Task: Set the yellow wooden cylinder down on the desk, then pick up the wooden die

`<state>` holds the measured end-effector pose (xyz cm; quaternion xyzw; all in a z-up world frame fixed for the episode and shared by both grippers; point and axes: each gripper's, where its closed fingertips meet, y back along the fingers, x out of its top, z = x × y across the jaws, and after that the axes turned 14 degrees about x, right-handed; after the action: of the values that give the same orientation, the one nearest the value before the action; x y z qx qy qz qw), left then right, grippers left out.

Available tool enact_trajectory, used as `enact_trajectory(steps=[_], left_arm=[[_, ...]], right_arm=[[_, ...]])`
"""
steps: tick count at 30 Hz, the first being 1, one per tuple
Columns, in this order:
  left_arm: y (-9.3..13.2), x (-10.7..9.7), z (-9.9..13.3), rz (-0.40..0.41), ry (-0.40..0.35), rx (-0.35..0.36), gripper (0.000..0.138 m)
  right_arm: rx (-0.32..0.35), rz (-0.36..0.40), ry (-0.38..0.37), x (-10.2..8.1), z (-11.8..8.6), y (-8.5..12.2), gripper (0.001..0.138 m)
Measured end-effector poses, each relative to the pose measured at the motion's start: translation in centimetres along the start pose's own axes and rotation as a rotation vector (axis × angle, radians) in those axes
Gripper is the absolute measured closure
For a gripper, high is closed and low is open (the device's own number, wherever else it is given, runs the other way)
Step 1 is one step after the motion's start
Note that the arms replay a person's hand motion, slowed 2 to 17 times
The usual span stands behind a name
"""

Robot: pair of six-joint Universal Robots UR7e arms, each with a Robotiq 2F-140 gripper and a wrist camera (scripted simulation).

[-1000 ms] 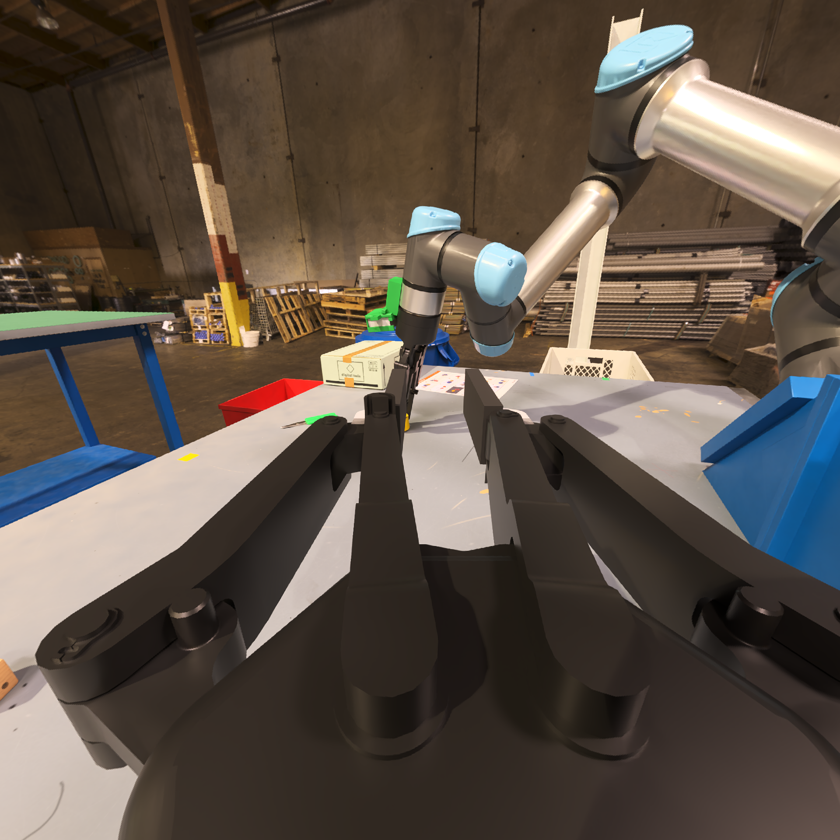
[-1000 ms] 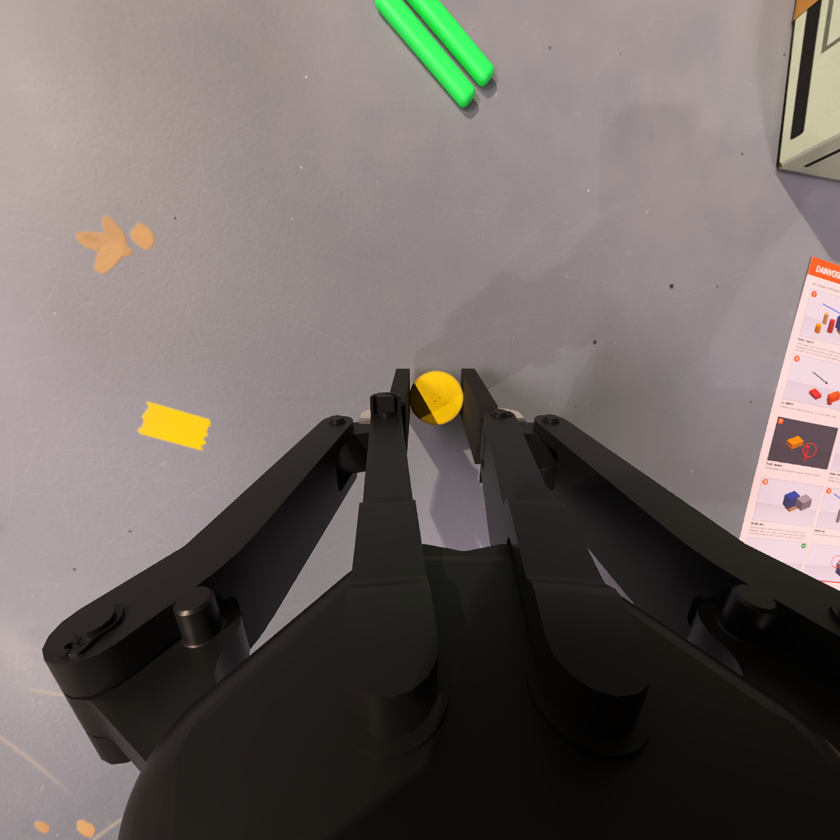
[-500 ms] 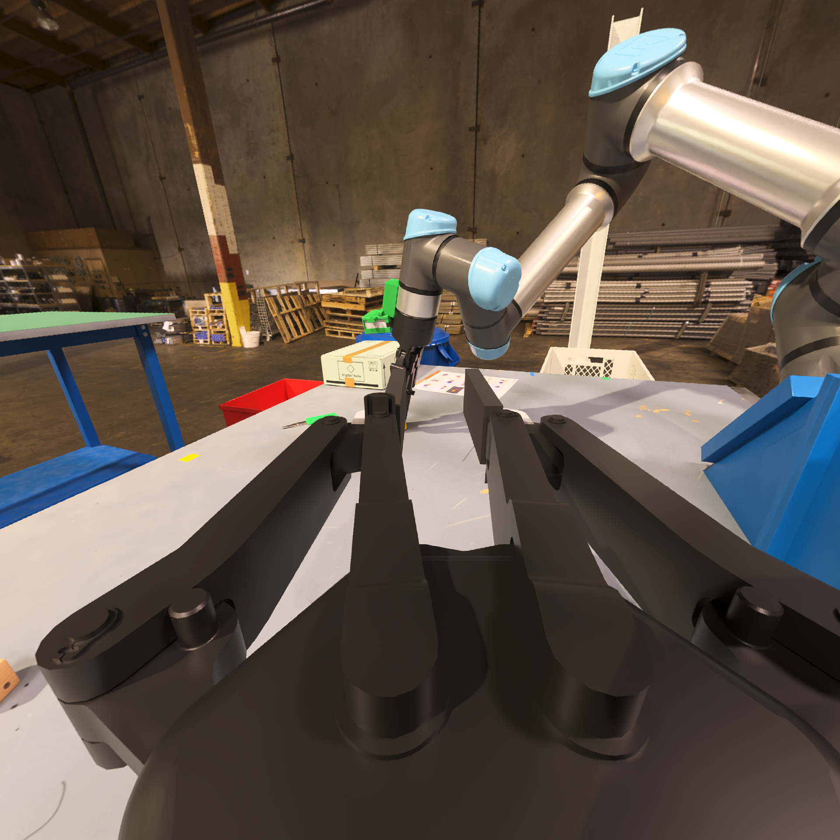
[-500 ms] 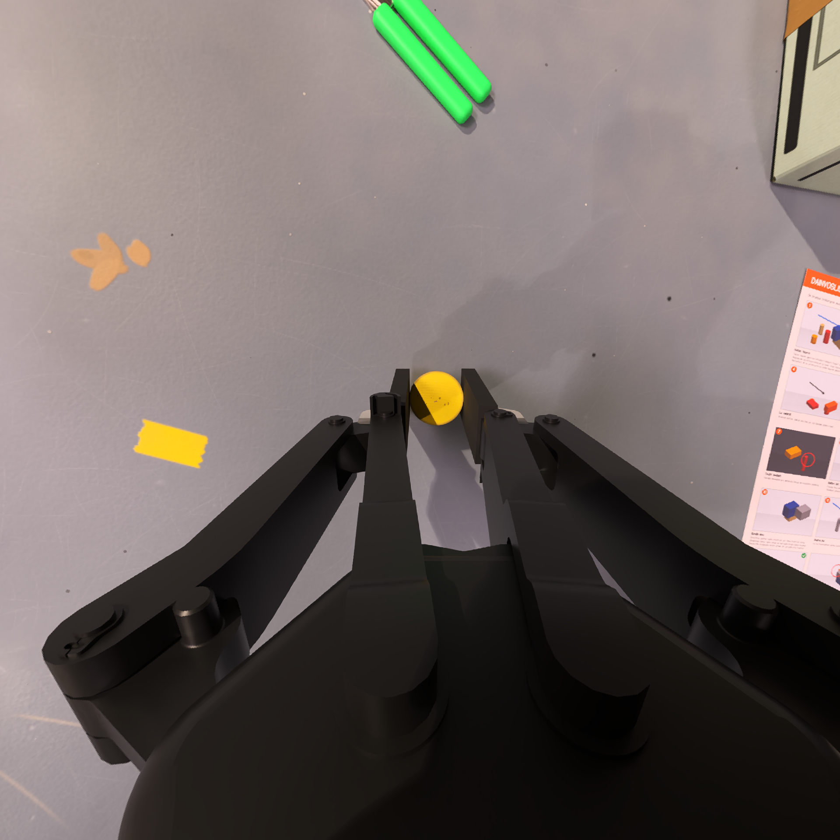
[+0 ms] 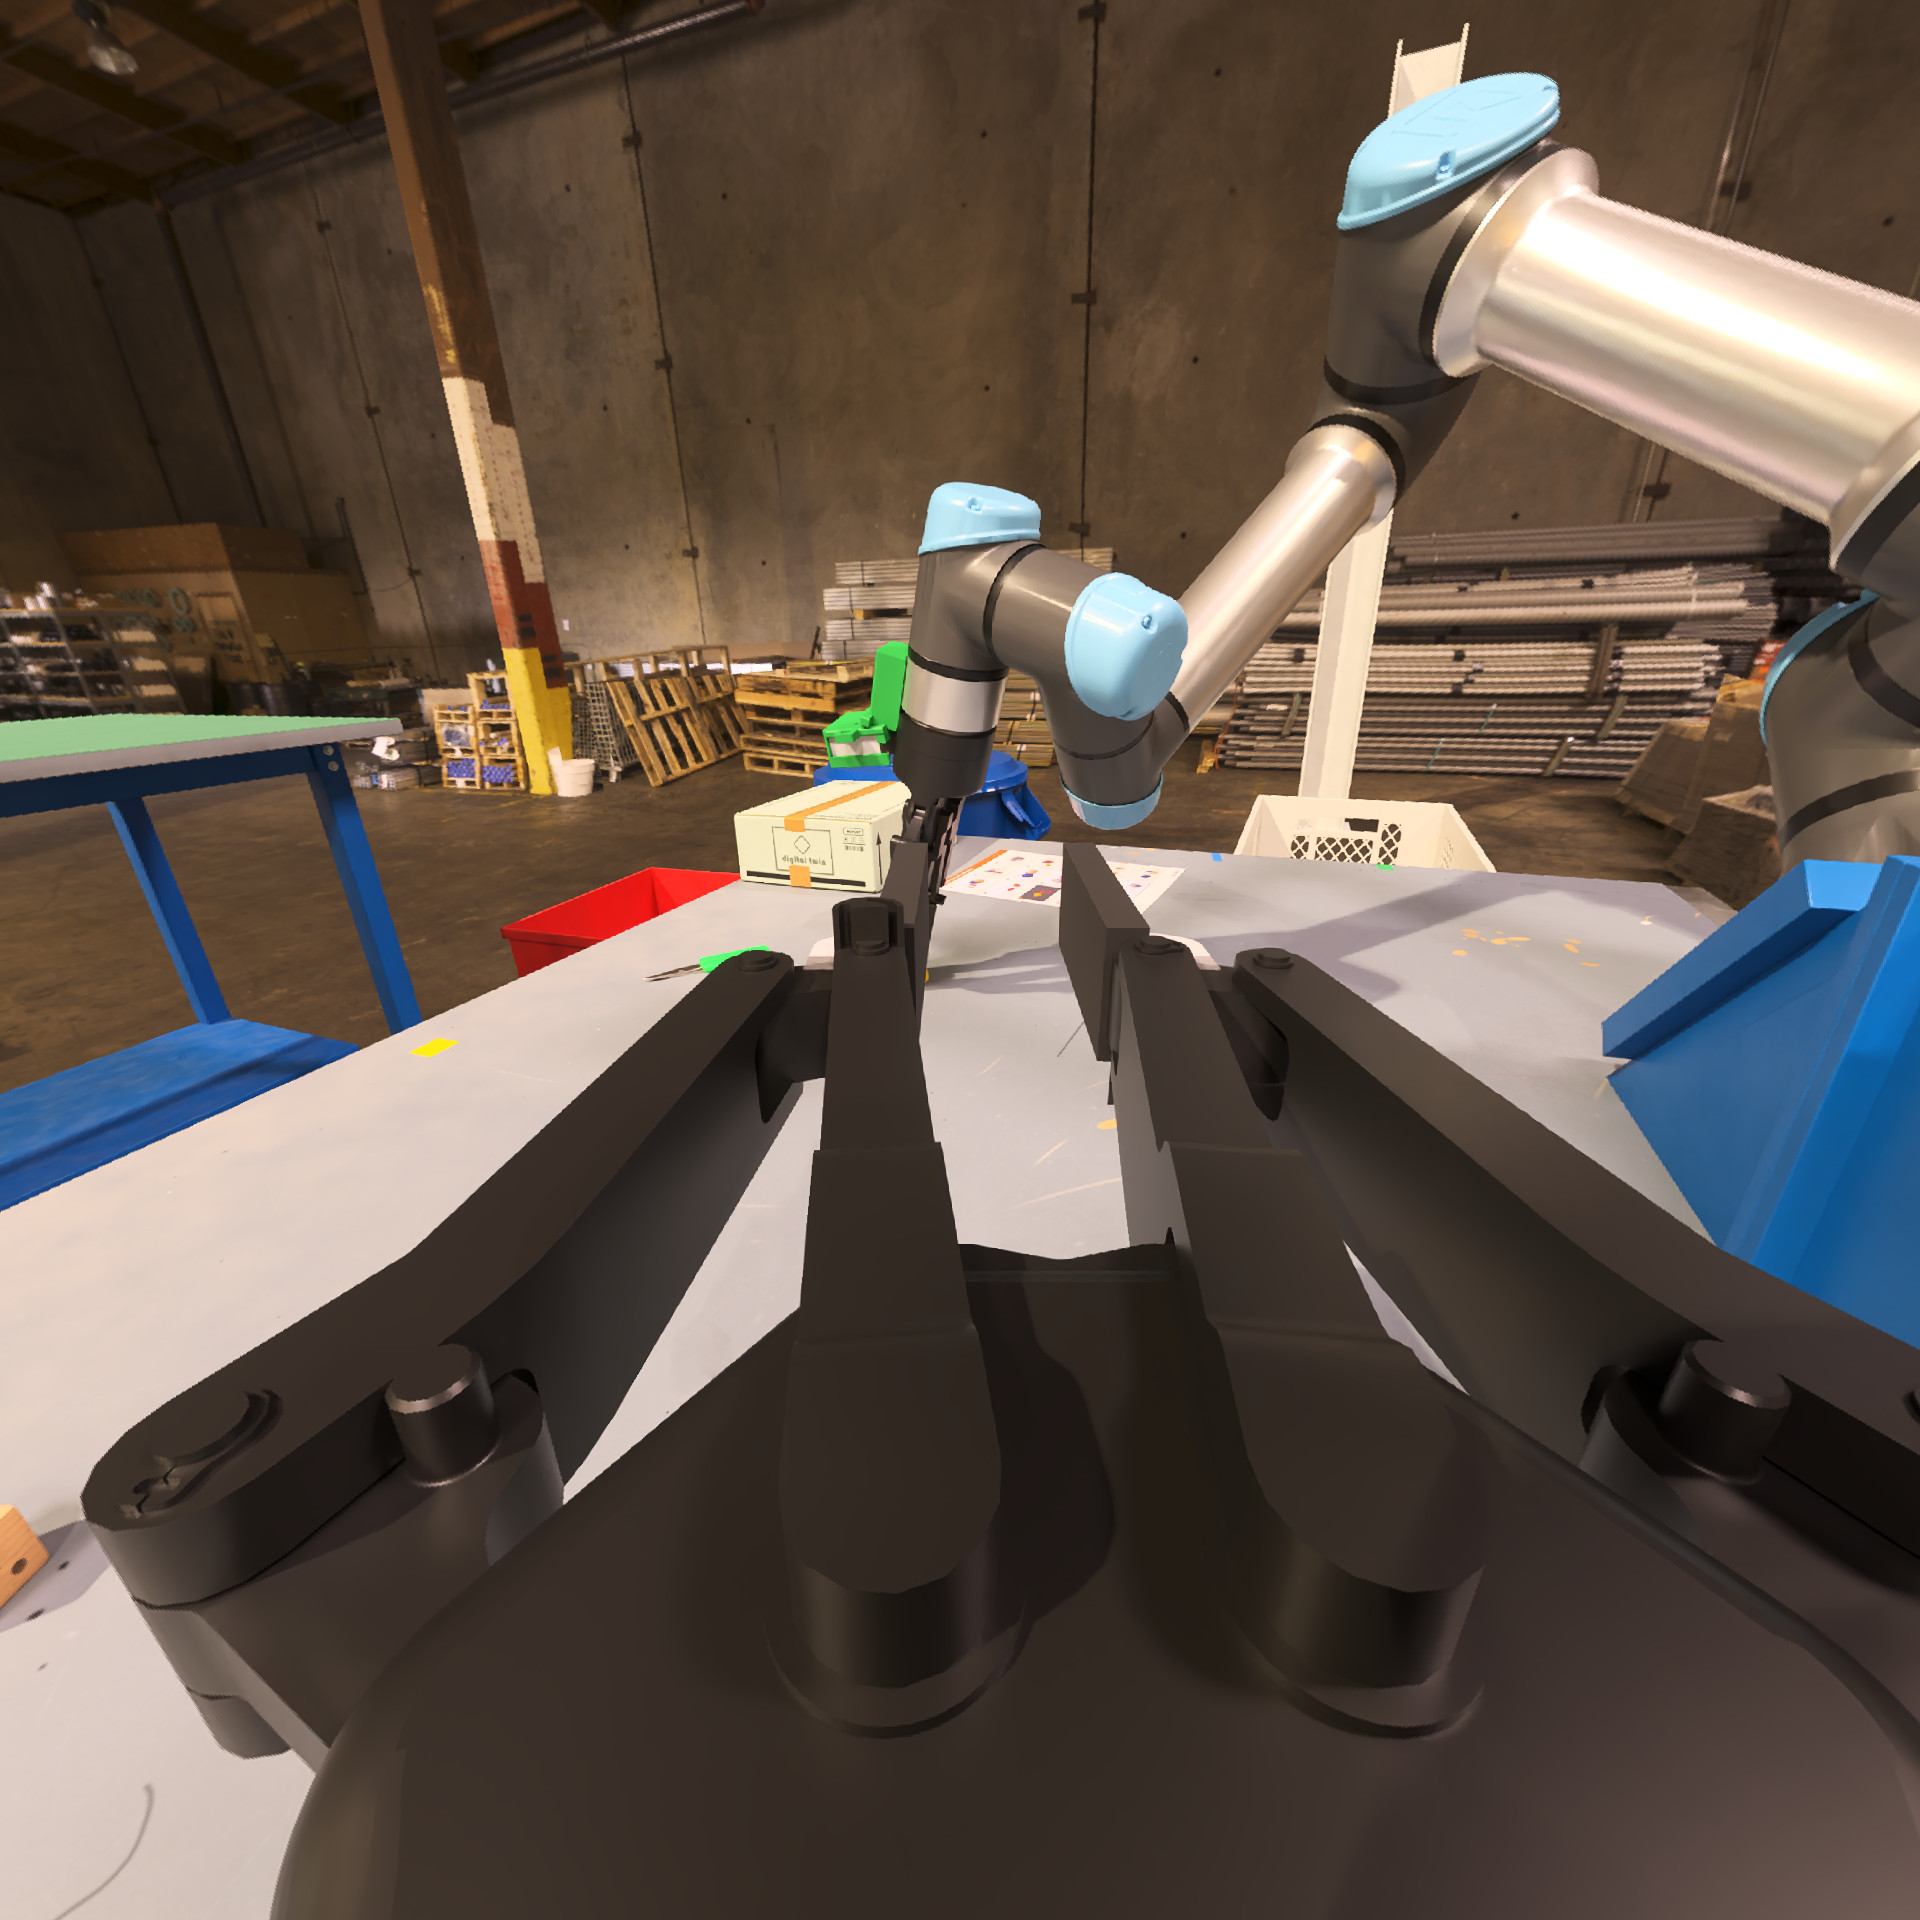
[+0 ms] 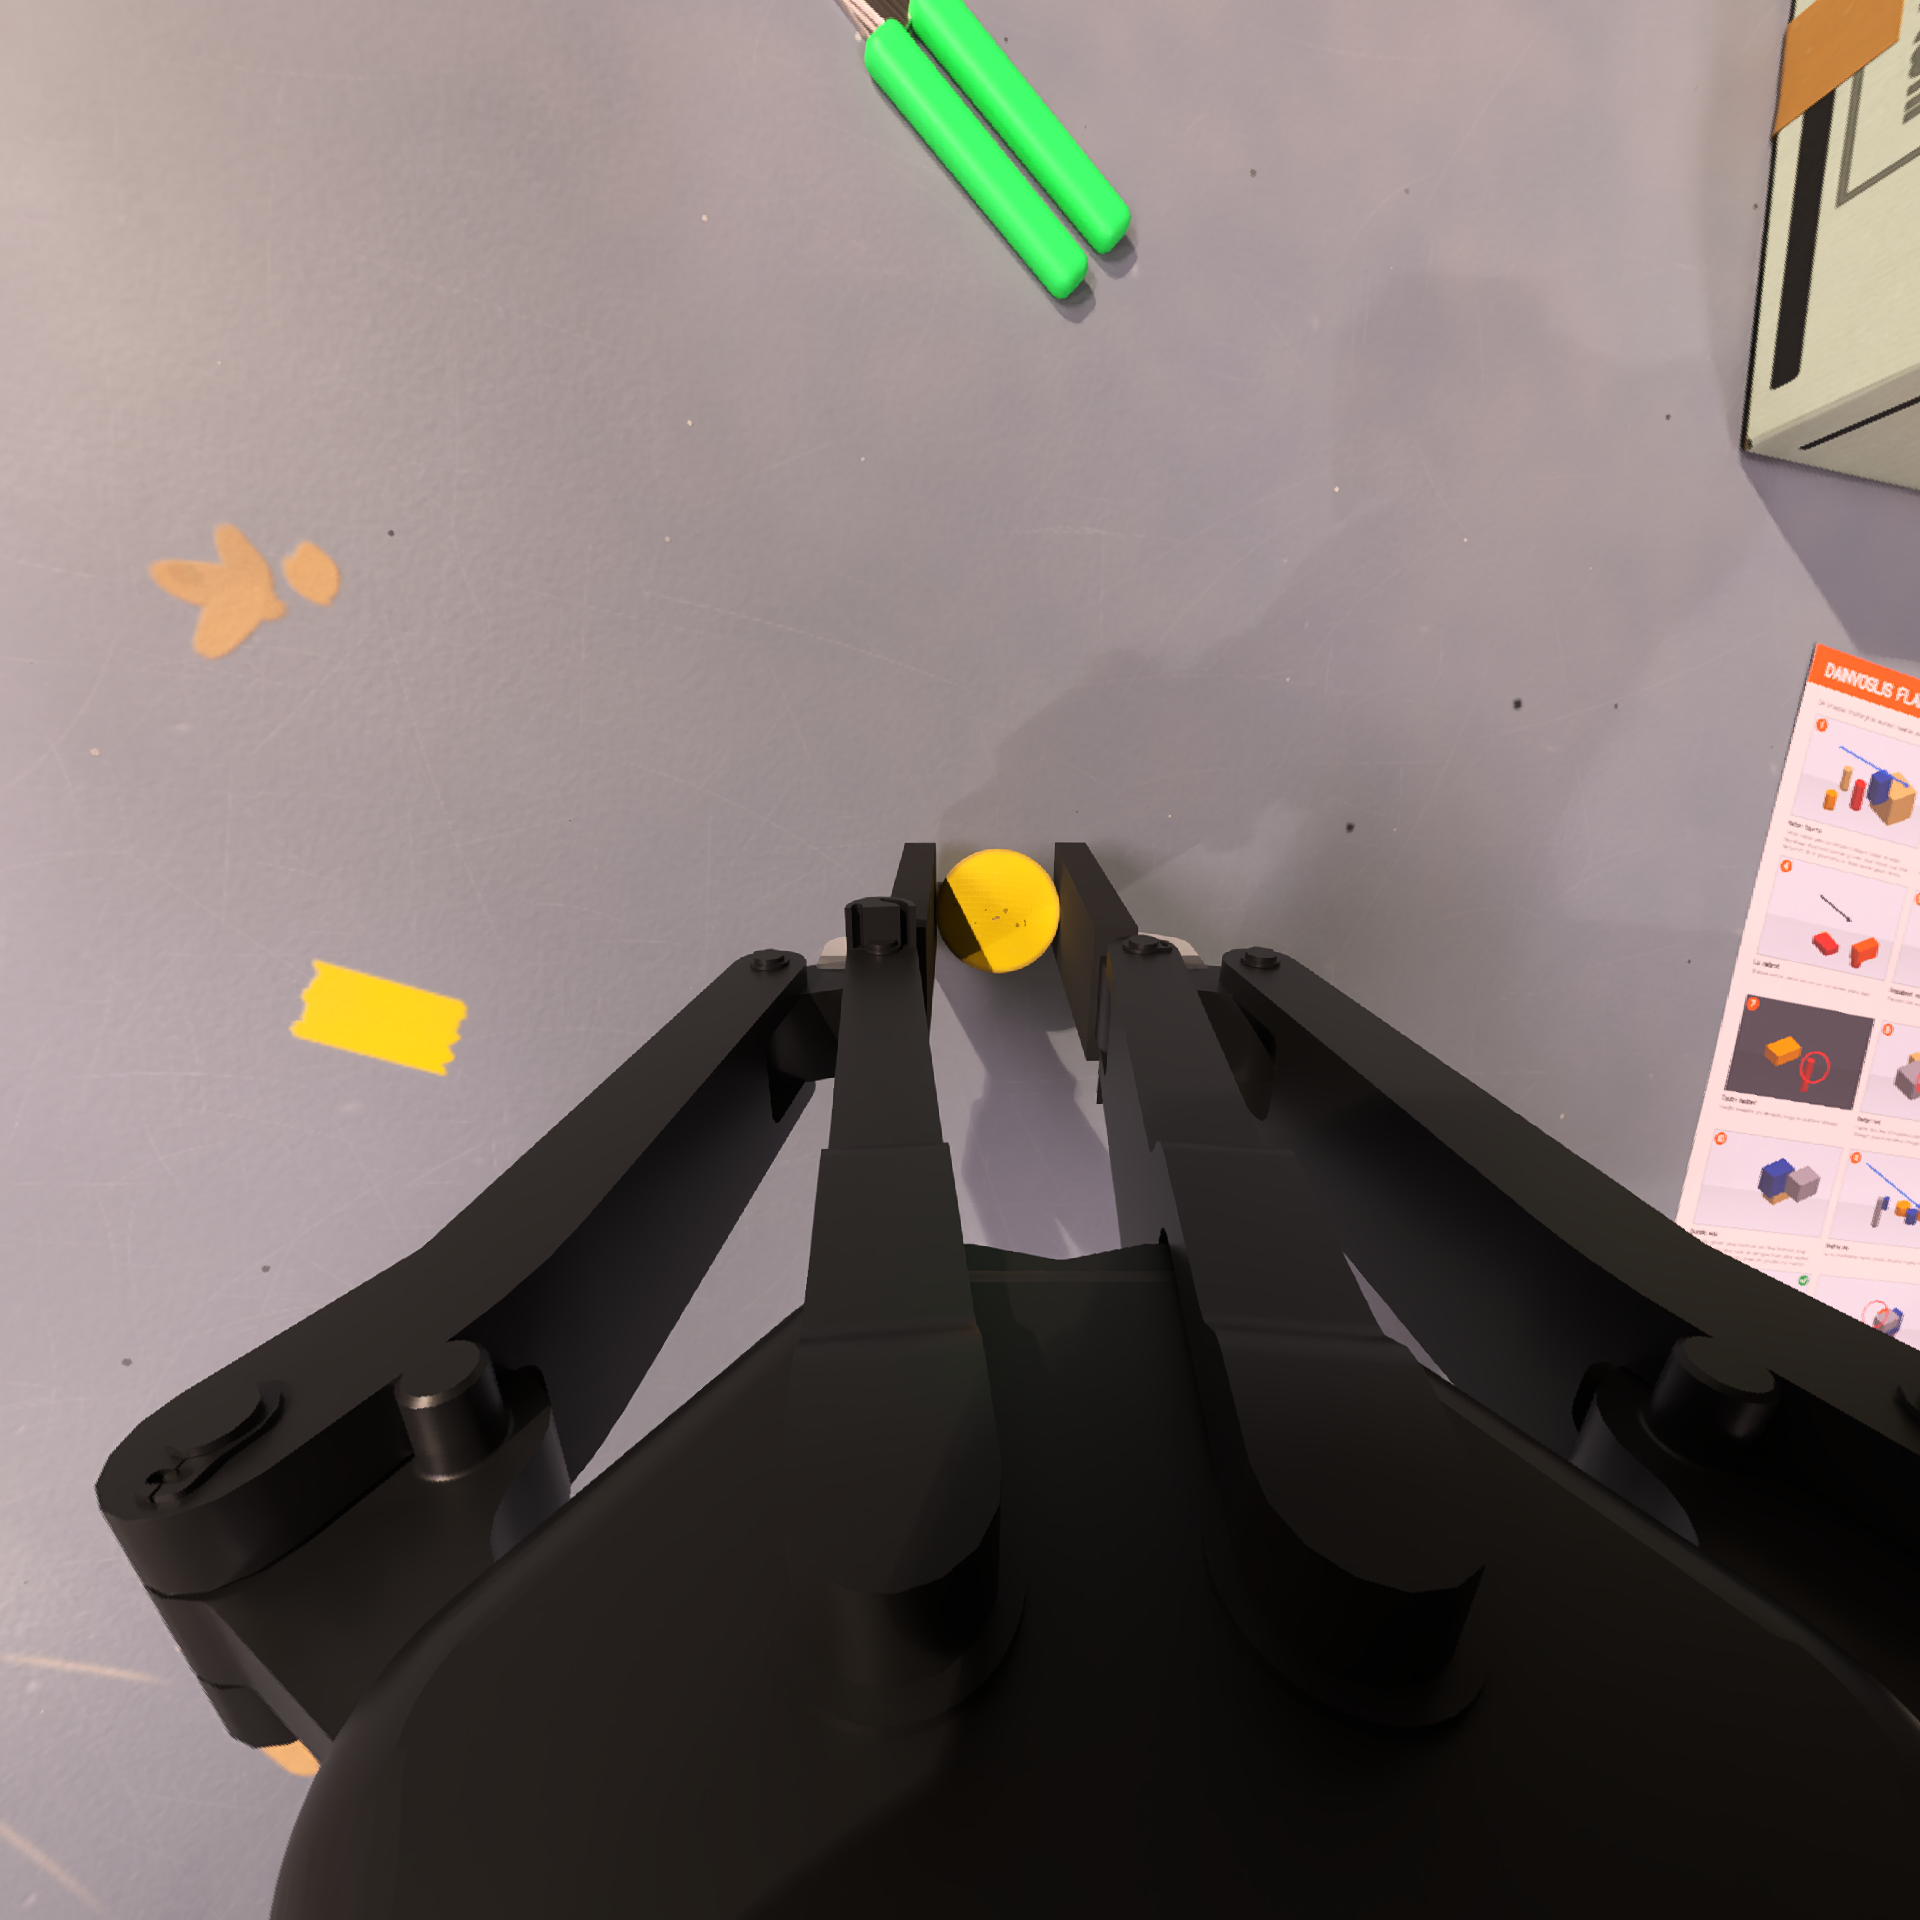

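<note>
My right gripper [image 6: 995, 883] is shut on the yellow wooden cylinder [image 6: 1003, 914], seen end-on between the fingertips, low over the grey desk [image 6: 623, 520]. I cannot tell whether the cylinder touches the desk. In the left wrist view the right gripper [image 5: 920, 904] points straight down at the desk's far middle. My left gripper [image 5: 977, 914] is open and empty, held low and level over the near desk. A corner of the wooden die [image 5: 16, 1558] shows at the left edge of the left wrist view, on the desk beside the left gripper's base.
A green-handled tool [image 6: 997, 156] lies beyond the cylinder. A cardboard box [image 6: 1839, 260] and a printed sheet [image 6: 1829, 987] lie to its right, a yellow tape strip [image 6: 379, 1018] to its left. A blue structure [image 5: 1787, 1091] stands at the desk's right. A red bin [image 5: 613, 914] sits beyond the far edge.
My right gripper has shifted a little over the desk with the cylinder held. The tool and box have slid slightly down in its view. The left gripper has not moved.
</note>
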<state>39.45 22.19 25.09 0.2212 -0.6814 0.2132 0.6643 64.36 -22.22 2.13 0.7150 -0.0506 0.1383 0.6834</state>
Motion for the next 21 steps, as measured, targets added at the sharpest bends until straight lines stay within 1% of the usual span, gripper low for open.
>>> enact_trajectory(steps=[21], left_arm=[[0.0,0.01,-0.14,0.002,0.005,0.0,0.104]], right_arm=[[0.008,-0.001,0.008,-0.03,-0.07,0.0,0.109]])
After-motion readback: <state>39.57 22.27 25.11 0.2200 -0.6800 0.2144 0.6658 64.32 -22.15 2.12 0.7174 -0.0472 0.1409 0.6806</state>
